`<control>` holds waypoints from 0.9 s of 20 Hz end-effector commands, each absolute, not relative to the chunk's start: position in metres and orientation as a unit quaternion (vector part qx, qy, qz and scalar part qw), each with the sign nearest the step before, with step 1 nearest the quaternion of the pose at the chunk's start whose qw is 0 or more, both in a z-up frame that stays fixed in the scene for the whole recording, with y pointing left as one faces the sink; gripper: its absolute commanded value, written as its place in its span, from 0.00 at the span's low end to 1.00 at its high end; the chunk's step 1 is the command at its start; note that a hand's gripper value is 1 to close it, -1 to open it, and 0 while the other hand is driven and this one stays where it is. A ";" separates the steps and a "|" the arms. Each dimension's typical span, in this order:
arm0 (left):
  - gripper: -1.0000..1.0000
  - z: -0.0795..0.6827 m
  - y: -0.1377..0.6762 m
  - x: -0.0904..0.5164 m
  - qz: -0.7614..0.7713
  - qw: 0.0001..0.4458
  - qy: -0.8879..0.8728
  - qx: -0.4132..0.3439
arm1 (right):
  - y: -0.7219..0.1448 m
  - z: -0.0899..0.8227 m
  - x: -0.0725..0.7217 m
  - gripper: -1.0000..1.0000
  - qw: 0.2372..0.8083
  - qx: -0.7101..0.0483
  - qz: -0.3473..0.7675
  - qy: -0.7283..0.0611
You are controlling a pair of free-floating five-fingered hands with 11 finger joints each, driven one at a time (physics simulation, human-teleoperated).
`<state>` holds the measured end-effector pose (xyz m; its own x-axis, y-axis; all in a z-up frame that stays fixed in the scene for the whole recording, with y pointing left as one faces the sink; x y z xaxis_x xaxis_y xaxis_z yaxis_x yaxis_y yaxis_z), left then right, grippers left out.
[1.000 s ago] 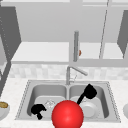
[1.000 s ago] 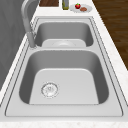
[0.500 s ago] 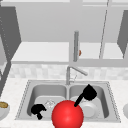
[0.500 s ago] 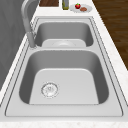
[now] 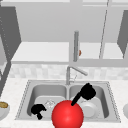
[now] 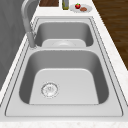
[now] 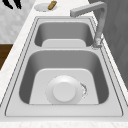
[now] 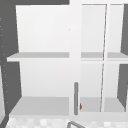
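A pale kitchen with a double sink in the surface; the right hand is over the right basin; a red ball is at the sink's front edge, not held; the left hand hangs curled, holding nothing, over the left basin.

Open wall cabinet with grey handle.

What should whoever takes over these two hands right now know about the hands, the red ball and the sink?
Left hand: hangs in front of the left basin, fingers curled, holding nothing.
Right hand: over the right basin. A dark strip runs from it down to the top of the red ball; whether they touch is unclear.
Red ball: low in the front view, before the sink.
White plate: lies flat in the right basin, partly covering the drain.
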<state>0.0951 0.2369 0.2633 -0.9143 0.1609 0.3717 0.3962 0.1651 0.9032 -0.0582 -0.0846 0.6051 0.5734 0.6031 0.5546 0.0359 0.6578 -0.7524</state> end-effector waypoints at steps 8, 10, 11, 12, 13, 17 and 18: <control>0.50 0.263 0.237 0.095 -0.619 0.095 -0.757 -0.184 | -0.073 0.654 -0.060 0.00 0.794 -0.414 0.063 -0.441; 0.50 0.263 0.237 0.095 -0.619 0.095 -0.757 -0.184 | -0.073 0.662 -0.060 0.00 0.791 -0.418 0.042 -0.445; 0.50 0.263 0.237 0.095 -0.619 0.095 -0.757 -0.184 | -0.072 0.667 -0.060 0.00 0.789 -0.422 0.032 -0.447; 0.50 0.263 0.237 0.095 -0.619 0.095 -0.757 -0.184 | -0.072 0.671 -0.060 0.00 0.786 -0.425 0.022 -0.448; 0.50 0.263 0.237 0.095 -0.619 0.095 -0.757 -0.184 | -0.072 0.675 -0.060 0.00 0.784 -0.428 0.011 -0.450; 0.50 0.263 0.237 0.095 -0.619 0.095 -0.757 -0.184 | -0.071 0.691 -0.060 0.00 0.774 -0.438 -0.031 -0.455; 0.50 0.263 0.237 0.095 -0.619 0.095 -0.757 -0.184 | -0.070 0.694 -0.060 0.00 0.773 -0.438 -0.040 -0.458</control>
<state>0.0951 0.2369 0.2633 -0.9143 0.1609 0.3717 0.3962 0.1651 0.9032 -0.0600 -0.0712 0.6841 0.5850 0.4172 0.6955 0.3760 0.6203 -0.6884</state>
